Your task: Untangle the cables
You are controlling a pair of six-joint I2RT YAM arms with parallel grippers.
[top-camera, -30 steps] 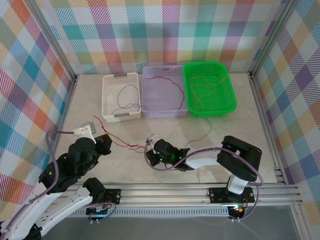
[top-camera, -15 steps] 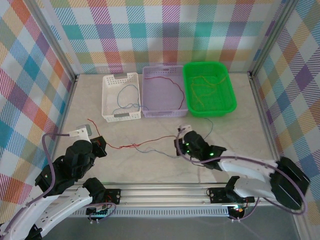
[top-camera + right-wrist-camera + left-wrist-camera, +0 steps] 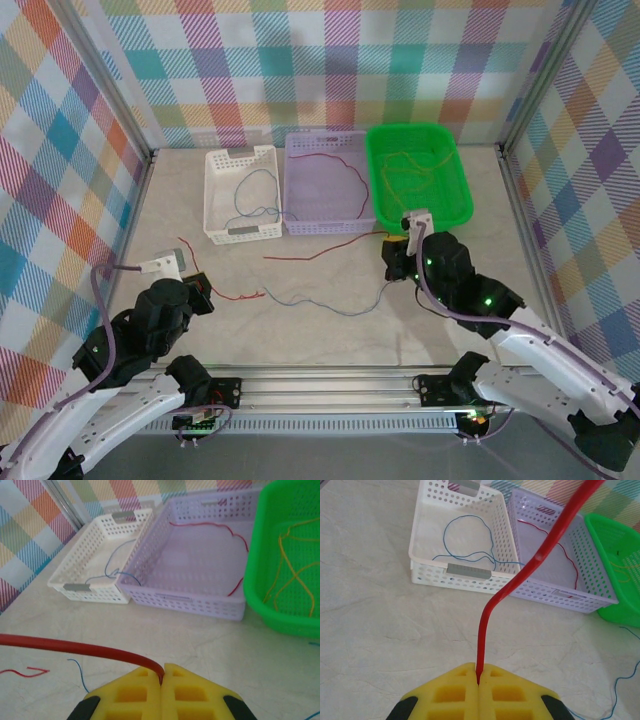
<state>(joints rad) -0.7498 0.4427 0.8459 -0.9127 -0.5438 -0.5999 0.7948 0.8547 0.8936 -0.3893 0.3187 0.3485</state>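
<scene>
Two red cables now lie apart. My left gripper (image 3: 200,291) (image 3: 479,676) is shut on a short red cable (image 3: 236,297) (image 3: 520,580) at the front left of the table. My right gripper (image 3: 392,244) (image 3: 163,674) is shut on a longer red cable (image 3: 312,256) (image 3: 75,646), which stretches left from it just in front of the purple basket. A thin blue cable (image 3: 300,300) (image 3: 76,673) lies loose on the table between the two grippers.
Three baskets stand in a row at the back. The white one (image 3: 215,205) holds a blue cable, the purple one (image 3: 328,226) a red cable, the green one (image 3: 460,205) several yellow cables. Metal rails border the table left, right and front.
My right gripper has swung right and away from me, drawing its red cable out of the knot near the left gripper. The two red cables have separated. The left arm barely moved.
</scene>
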